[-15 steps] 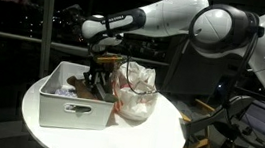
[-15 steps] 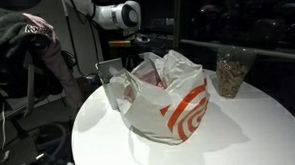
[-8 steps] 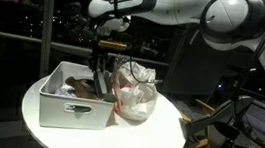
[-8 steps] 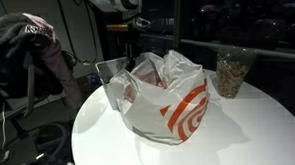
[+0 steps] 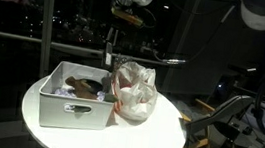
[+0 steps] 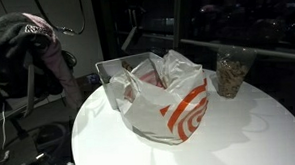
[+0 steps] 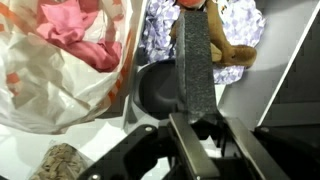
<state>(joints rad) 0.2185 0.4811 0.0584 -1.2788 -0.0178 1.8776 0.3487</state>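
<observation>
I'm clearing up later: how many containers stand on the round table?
3: a white bin, a plastic bag right beside it, and a clear bag of brown bits standing apart. The white bag may hide more.

- A round white table [image 5: 150, 138] bears the other things.
- A white bin [image 5: 73, 113] stands on it.
- A white bag [image 6: 174, 106] with red print stands just beside the bin. It is open at the top, and a pink cloth [image 7: 80, 25] lies inside.
- In the bin lie a brown plush [image 7: 235, 55], a flowered cloth [image 7: 160, 25] and a black bowl [image 7: 155, 92].
- A clear bag [image 6: 229, 74] with brown filling stands on the table, apart from the white bag.
- A heap of clothes [image 6: 25, 38] is beside the table.
</observation>
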